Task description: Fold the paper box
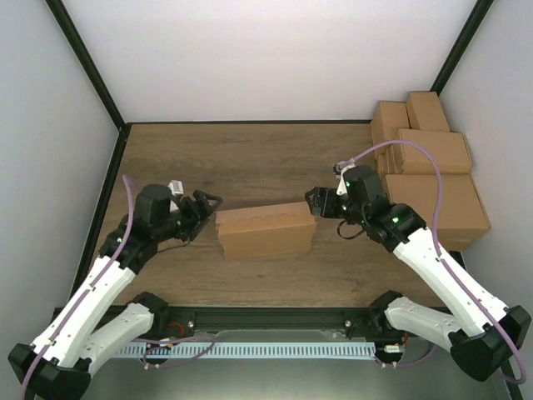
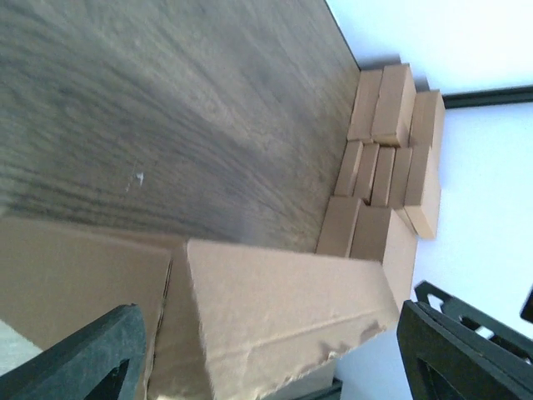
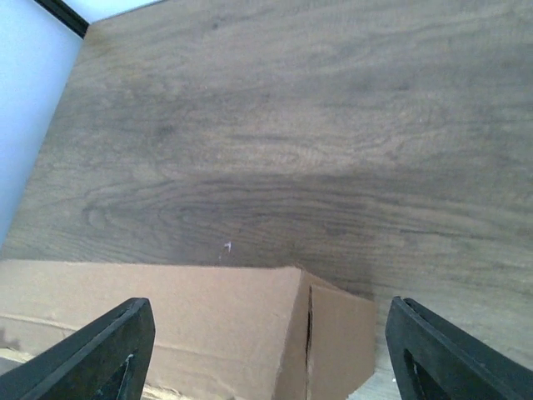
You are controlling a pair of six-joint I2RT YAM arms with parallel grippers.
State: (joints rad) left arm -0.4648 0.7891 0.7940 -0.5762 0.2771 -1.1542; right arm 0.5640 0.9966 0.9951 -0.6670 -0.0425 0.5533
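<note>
Right now I have one paper box (image 1: 265, 229) in front of me. It stands upright on a narrow side near the middle of the counter (image 1: 275, 158), its long side running left to right, and it is closed up into a single narrow brown carton.

My two arms flank it, one at each short end. My left end effector (image 1: 210, 215) sits at the box's left end, touching it or just beside it; I cannot tell which from above. In the left wrist view both fingers (image 2: 92, 358) stand far apart, with the box's torn-edged corner (image 2: 275, 308) between them, so that end effector is released and grips nothing.

My right end effector (image 1: 313, 204) is at the box's far right corner. In its own view the two fingers (image 3: 108, 350) are spread to the frame's lower corners and the box (image 3: 166, 317) lies beyond them, showing one corner seam. It too is released.

Well apart from the box, at the far right of the counter, is one pile of finished cartons (image 1: 429, 175). I count four clear tops from above, with more edges between them, and I cannot tell the full number.
</note>
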